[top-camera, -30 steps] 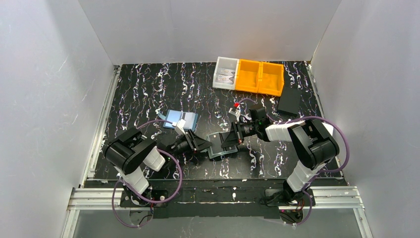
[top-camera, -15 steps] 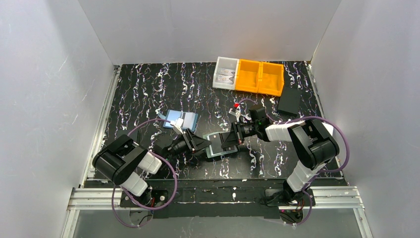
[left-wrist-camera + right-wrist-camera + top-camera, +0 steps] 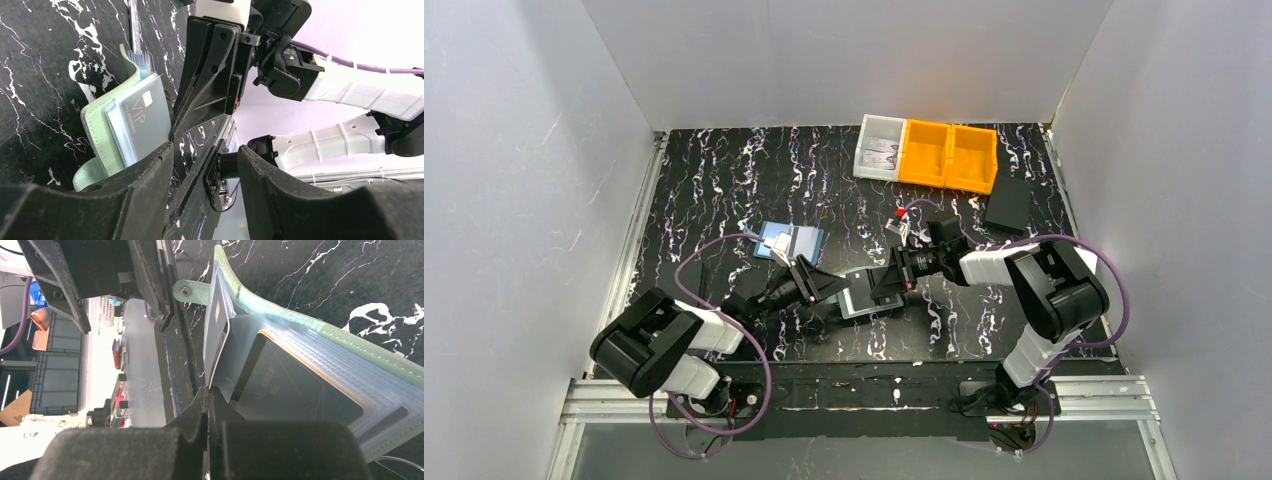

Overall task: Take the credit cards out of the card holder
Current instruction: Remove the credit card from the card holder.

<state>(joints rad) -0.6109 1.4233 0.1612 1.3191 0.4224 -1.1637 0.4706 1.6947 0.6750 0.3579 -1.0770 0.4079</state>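
Observation:
The sage-green card holder (image 3: 859, 293) lies open between the two grippers, propped up at its right side. A grey-blue credit card (image 3: 145, 117) marked VIP sticks out of a slot in the card holder (image 3: 97, 132). A black credit card (image 3: 295, 385) sits in a clear slot of the card holder (image 3: 350, 340), and the grey-blue card (image 3: 216, 325) stands edge-on. My right gripper (image 3: 208, 392) (image 3: 884, 284) is shut, pinching the holder's clear inner panel. My left gripper (image 3: 205, 150) (image 3: 817, 288) is open just beside the holder, with nothing between its fingers.
A light-blue flat rectangle (image 3: 790, 241) lies behind the left gripper. At the back right stand a clear bin (image 3: 880, 147) and two orange bins (image 3: 948, 155). A black box (image 3: 1009, 208) rests near the right wall.
My left gripper has risen a little, and its jaws have opened a little. The right gripper has stayed shut in place.

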